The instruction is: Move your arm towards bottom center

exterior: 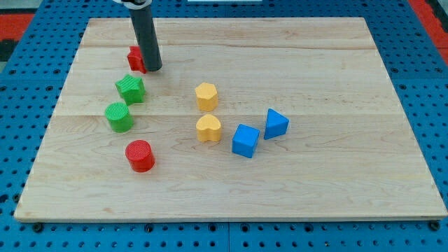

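Observation:
My tip [153, 68] rests on the wooden board [315, 182] at the view's upper left. It stands just right of a red block [134, 58] that the rod partly hides, so its shape is unclear. Below it lie a green star-like block [131, 89], a green cylinder [119, 117] and a red cylinder [140, 155]. Near the middle are a yellow hexagon-like block [206, 96] and a yellow heart [208, 128]. To their right are a blue cube [245, 140] and a blue triangular block [276, 124].
The board lies on a blue perforated table [427, 105] that shows around its edges. A red area [14, 17] shows at the view's top corners.

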Robot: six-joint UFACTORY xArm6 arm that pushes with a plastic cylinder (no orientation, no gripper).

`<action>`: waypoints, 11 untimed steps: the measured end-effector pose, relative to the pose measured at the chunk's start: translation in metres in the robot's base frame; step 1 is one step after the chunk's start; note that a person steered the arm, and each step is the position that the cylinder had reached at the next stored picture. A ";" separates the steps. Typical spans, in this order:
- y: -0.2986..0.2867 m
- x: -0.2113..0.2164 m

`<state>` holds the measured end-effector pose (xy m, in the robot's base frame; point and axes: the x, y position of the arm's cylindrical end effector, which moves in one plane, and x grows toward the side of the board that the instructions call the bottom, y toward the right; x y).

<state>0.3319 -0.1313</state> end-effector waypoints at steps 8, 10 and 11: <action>0.155 0.013; 0.196 0.020; 0.261 0.039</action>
